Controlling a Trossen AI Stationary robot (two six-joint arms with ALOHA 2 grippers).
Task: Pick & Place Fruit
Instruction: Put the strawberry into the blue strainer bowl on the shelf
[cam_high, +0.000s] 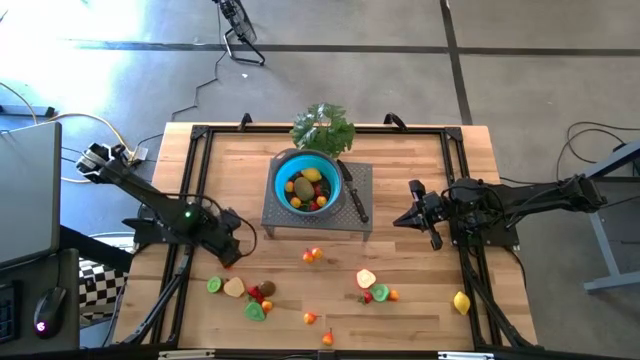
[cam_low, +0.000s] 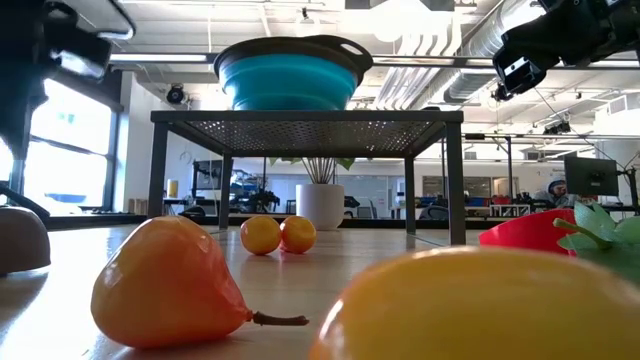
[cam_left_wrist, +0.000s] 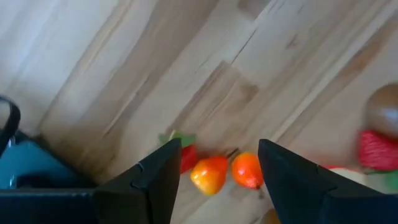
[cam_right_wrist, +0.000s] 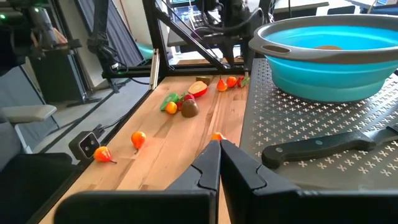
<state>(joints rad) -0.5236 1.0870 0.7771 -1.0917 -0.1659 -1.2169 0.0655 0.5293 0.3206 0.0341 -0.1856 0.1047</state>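
Several small toy fruits lie on the wooden table near its front edge: a green slice, a brown one, a peach half and a lemon. More fruit sits in the blue bowl, which stands on a grey mesh stand. My left gripper hovers open over the table's left part, pointing down. Beyond its fingers the left wrist view shows an orange-yellow fruit, an orange one and a red one. My right gripper waits shut, right of the stand.
A black-handled knife lies on the mesh stand beside the bowl. A leafy green plant stands behind the bowl. Black frame rails run along the table's left, right and far sides. An orange pair of fruits lies between the stand and the front fruits.
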